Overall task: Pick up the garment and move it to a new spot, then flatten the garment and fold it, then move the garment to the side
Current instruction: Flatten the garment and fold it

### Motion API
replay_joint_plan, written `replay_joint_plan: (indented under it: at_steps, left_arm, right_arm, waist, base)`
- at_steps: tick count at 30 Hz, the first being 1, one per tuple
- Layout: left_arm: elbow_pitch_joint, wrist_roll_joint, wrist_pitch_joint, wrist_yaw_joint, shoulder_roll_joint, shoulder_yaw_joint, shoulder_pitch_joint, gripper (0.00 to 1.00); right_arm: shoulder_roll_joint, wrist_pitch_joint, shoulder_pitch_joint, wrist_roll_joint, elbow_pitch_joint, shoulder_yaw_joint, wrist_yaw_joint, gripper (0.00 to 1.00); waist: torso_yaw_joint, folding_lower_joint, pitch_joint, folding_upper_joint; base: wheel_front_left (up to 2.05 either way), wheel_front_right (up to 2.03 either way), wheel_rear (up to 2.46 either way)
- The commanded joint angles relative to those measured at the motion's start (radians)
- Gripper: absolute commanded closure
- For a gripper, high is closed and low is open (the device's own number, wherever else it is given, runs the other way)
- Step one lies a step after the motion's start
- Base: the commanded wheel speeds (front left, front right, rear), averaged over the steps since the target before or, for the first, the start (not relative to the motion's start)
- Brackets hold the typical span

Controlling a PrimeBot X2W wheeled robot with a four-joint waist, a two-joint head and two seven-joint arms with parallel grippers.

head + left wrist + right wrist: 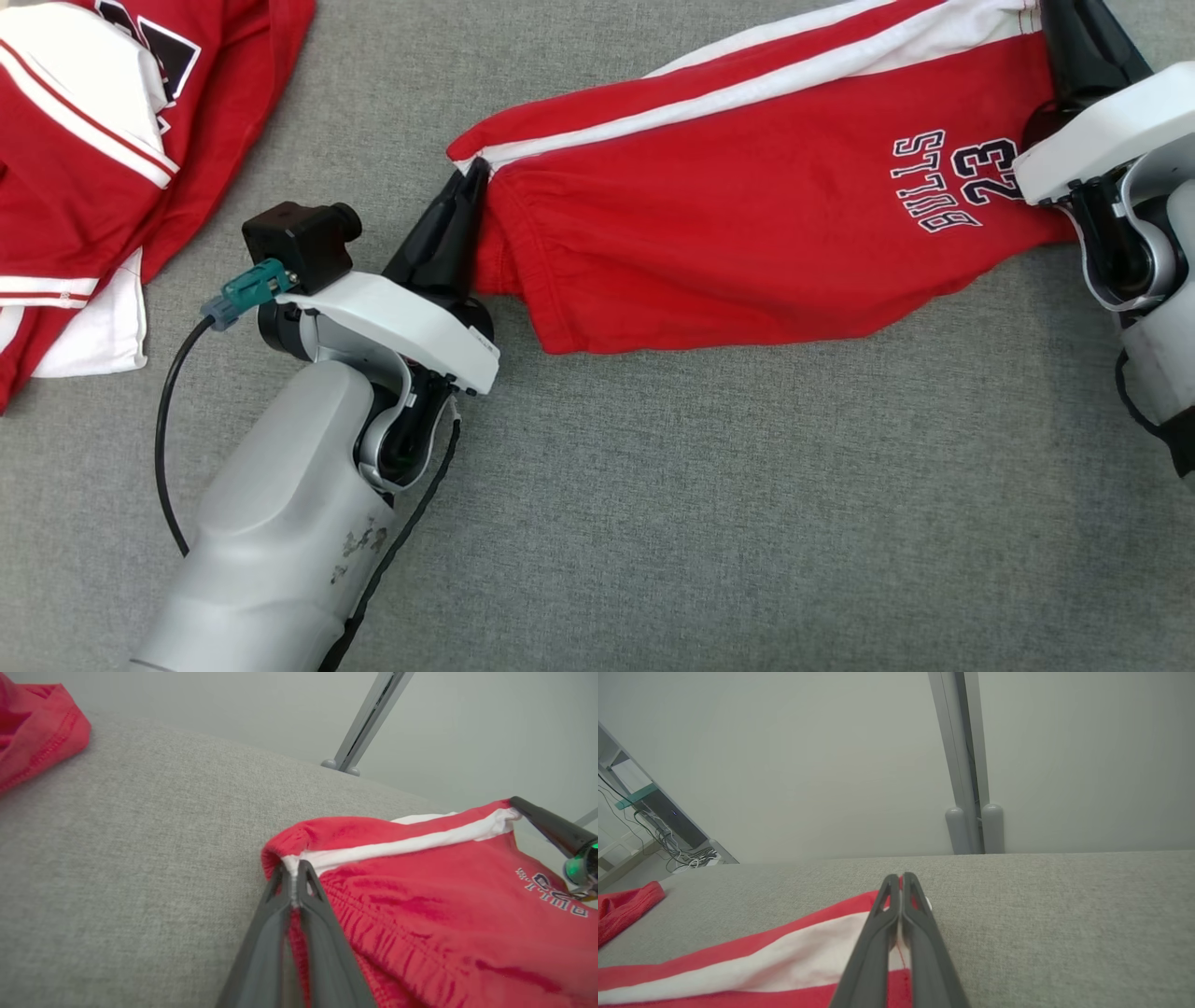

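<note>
"How many pieces of clothing were there?"

"Two. The garment (pixel 747 215) lay stretched across the middle of the grey surface (pixel 747 513). It was soft red knit with one broad white stripe along its far edge and a gathered, ribbed hem at its left end. A second garment (pixel 84 187), red and white, sat crumpled at the far left, well apart."

"And the grippers?"

"Also two. The left gripper (pixel 294 870) had its slim dark fingers pinched shut on the stripe at the gathered corner. The right gripper (pixel 901 879) was clamped on the stripe at the opposite corner."

"Any markings?"

"One dark, white-edged print (pixel 957 182), letters above the number 23. The surface was a coarse, flat weave."
</note>
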Motion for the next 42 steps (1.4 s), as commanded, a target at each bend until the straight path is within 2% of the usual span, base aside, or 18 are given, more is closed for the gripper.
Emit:
replay_joint_plan:
  at_steps: [1,5,7,10,15,19,25,31,42]
  left_arm:
    - [0.018,0.001,-0.008,-0.006,0.000,-0.001,-0.013,0.00]
    - [0.047,0.008,-0.031,-0.008,-0.003,0.011,0.001,0.00]
    - [0.043,0.021,-0.046,0.006,0.001,0.030,0.016,0.00]
    - [0.007,0.064,-0.056,0.051,0.012,0.075,0.039,0.00]
    - [-0.171,0.199,-0.057,0.121,0.007,0.215,0.129,0.00]
    - [-0.298,0.307,-0.057,0.143,-0.009,0.299,0.205,0.00]
    - [-0.374,0.404,-0.055,0.127,-0.023,0.371,0.303,0.00]
    - [-0.365,0.459,-0.055,0.108,-0.016,0.383,0.377,0.00]
    - [-0.335,0.513,-0.056,0.105,-0.035,0.397,0.483,0.00]
  right_arm:
    - [0.002,-0.025,-0.018,0.009,0.010,0.014,0.000,0.00]
    - [0.003,-0.096,-0.028,0.034,0.021,0.067,0.000,0.00]
    - [-0.004,-0.122,-0.032,0.017,0.010,0.083,0.000,0.00]
    - [-0.009,-0.140,-0.011,-0.021,-0.019,0.065,0.000,0.00]
    - [-0.002,-0.140,0.096,-0.170,-0.180,-0.090,0.000,0.00]
    - [0.031,-0.140,0.227,-0.281,-0.303,-0.200,0.000,0.00]
    - [0.093,-0.139,0.430,-0.380,-0.412,-0.313,0.000,0.00]
    - [0.135,-0.123,0.585,-0.435,-0.463,-0.367,0.000,0.00]
    - [0.193,-0.033,0.822,-0.496,-0.597,-0.428,0.000,0.00]
  waist:
    - [-0.001,0.0001,0.001,0.0000]
    - [-0.019,0.0001,-0.008,0.0000]
    - [-0.033,0.0001,-0.015,0.0000]
    - [-0.054,0.0001,-0.032,0.0000]
    - [-0.091,0.0001,-0.066,0.0000]
    - [-0.123,0.0001,-0.101,0.0000]
    - [-0.159,0.0001,-0.156,0.0000]
    - [-0.176,0.0001,-0.210,0.0000]
    - [-0.189,0.0001,-0.278,0.0000]
  base:
    - [0.00,0.00,0.00]
    - [0.00,0.00,0.00]
    - [0.00,0.00,0.00]
    - [0.00,0.00,0.00]
    - [0.00,0.00,0.00]
    - [0.00,0.00,0.00]
    - [0.00,0.00,0.00]
    - [0.00,0.00,0.00]
    - [0.00,0.00,0.00]
